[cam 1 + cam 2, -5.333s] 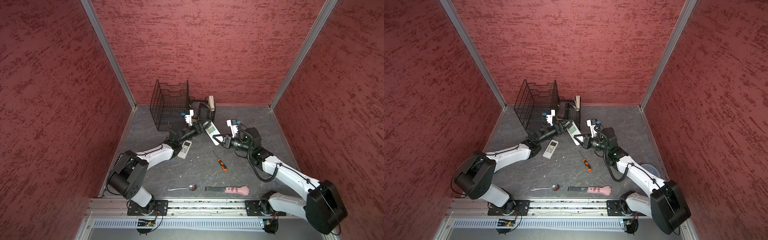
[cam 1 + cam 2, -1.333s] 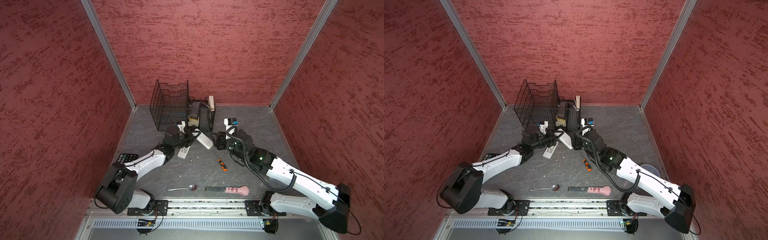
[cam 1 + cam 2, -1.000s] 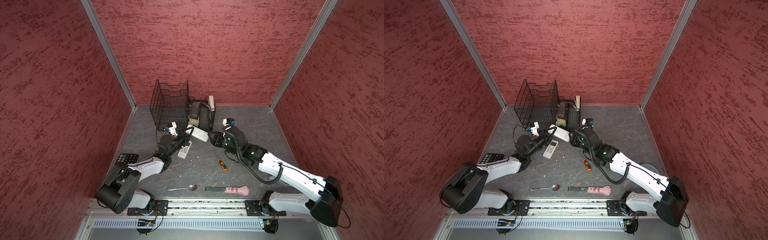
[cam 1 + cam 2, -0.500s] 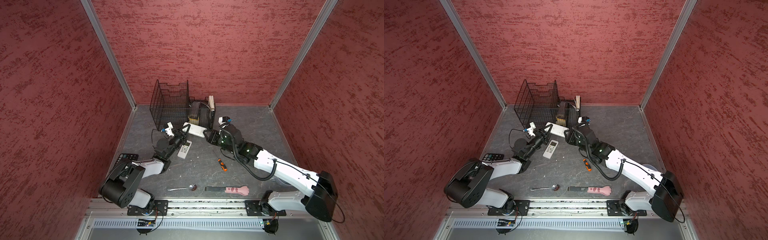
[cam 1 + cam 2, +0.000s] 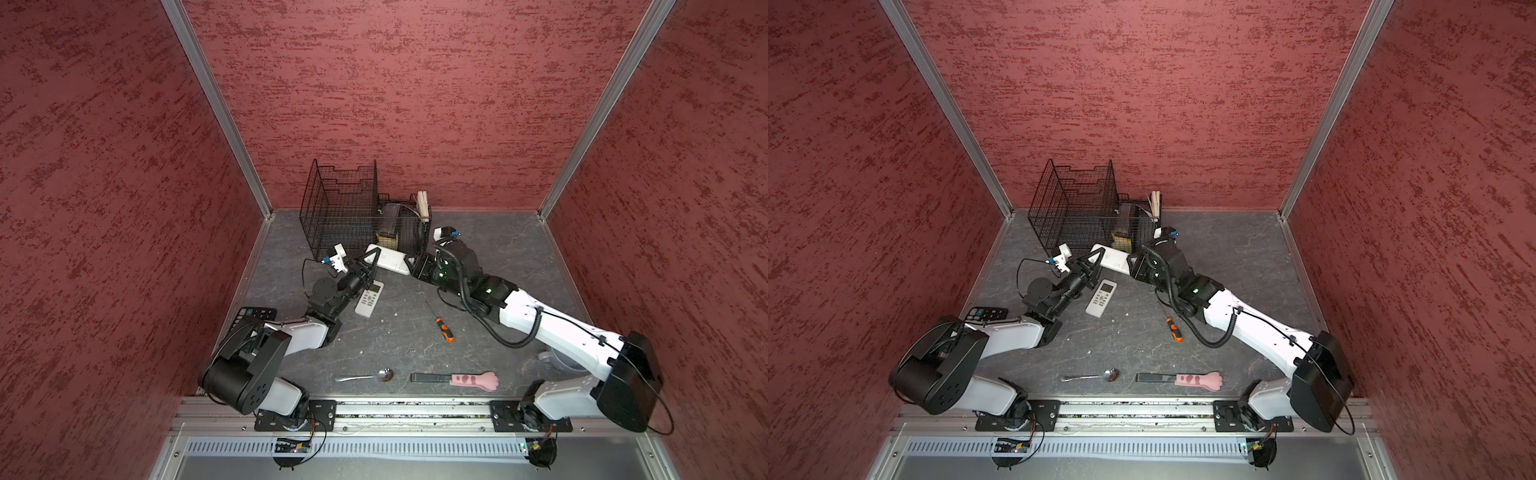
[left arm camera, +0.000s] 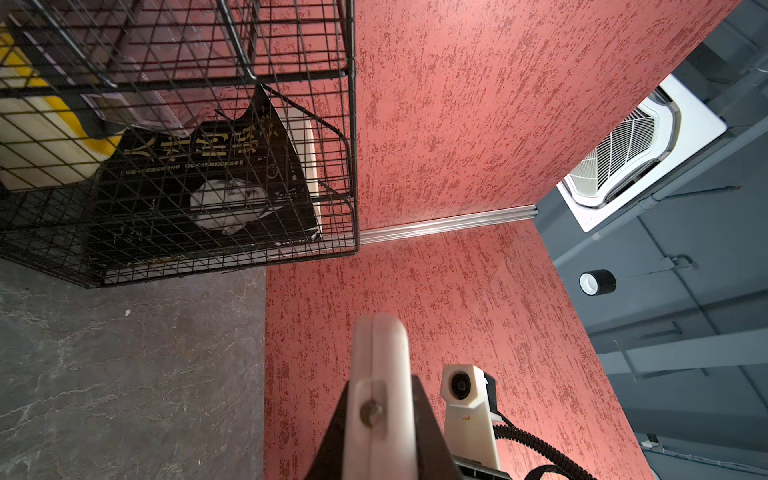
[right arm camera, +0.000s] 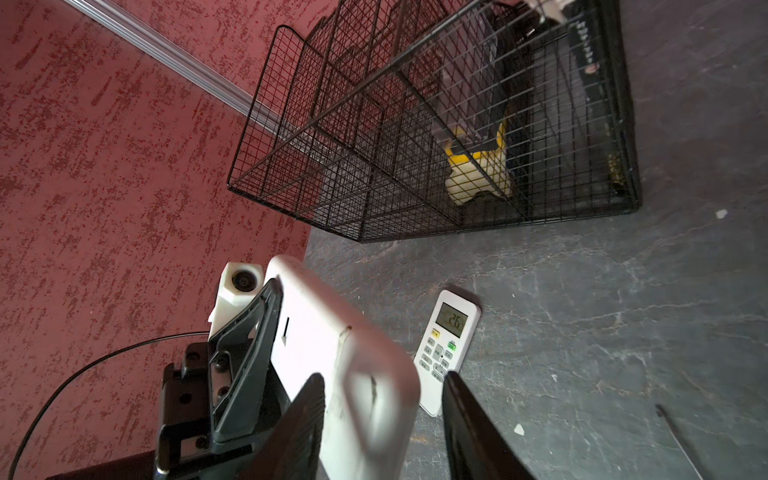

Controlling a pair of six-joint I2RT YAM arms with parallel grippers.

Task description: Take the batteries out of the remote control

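A white remote control hangs in the air just in front of the wire basket, back side up. My left gripper is shut on its one end. At its other end my right gripper straddles it. One right finger touches the casing and the other stands a little off, so the jaws are open. The batteries are hidden. A second white remote with a lit display lies on the table below.
The black wire basket with books stands at the back. An orange-and-black screwdriver lies mid-table. A spoon and a pink paw-shaped tool lie near the front edge. A black keypad sits by the left arm.
Both grippers have carried the white remote back and leftwards towards the basket. The left arm has stayed up high. The right jaws have widened round the remote's end.
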